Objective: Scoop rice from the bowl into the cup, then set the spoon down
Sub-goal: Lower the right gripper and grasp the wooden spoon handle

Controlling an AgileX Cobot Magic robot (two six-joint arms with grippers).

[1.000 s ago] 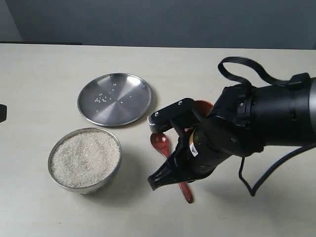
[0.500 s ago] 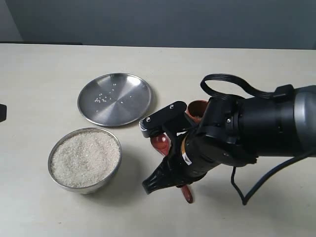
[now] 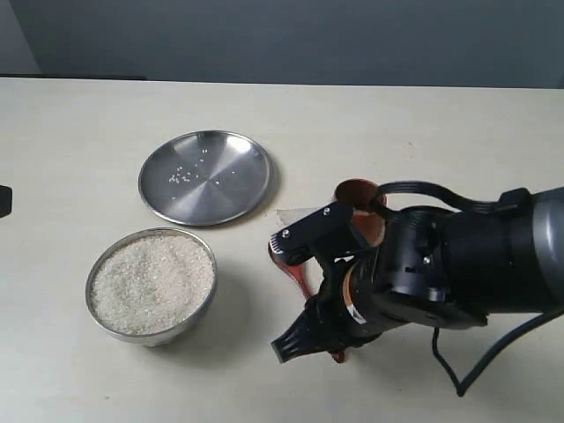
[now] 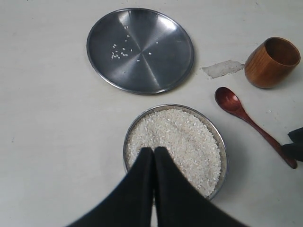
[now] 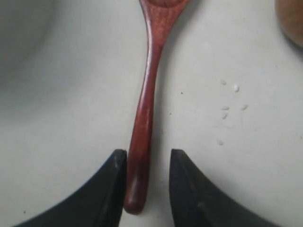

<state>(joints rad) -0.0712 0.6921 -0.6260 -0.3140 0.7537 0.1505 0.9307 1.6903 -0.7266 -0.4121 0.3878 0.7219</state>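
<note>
We log: right gripper [image 5: 147,163] low at table [image 3: 88,115], fingers narrowly apart, straddling spoon [image 5: 147,94] handle end. Spoon lies flat, right of bowl [image 3: 88,284] of rice [image 3: 152,282], just near of cup [image 3: 354,194]. Left gripper [image 4: 154,153] fingers pressed together.

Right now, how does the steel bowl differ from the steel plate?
The bowl is deep and filled with rice; the plate is flat and shallow, holding only a few stray grains. The plate looks wider than the bowl. Both are round, shiny steel.

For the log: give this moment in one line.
stage: pre-grasp | right gripper: open astride spoon handle | left gripper: shut, empty
</note>
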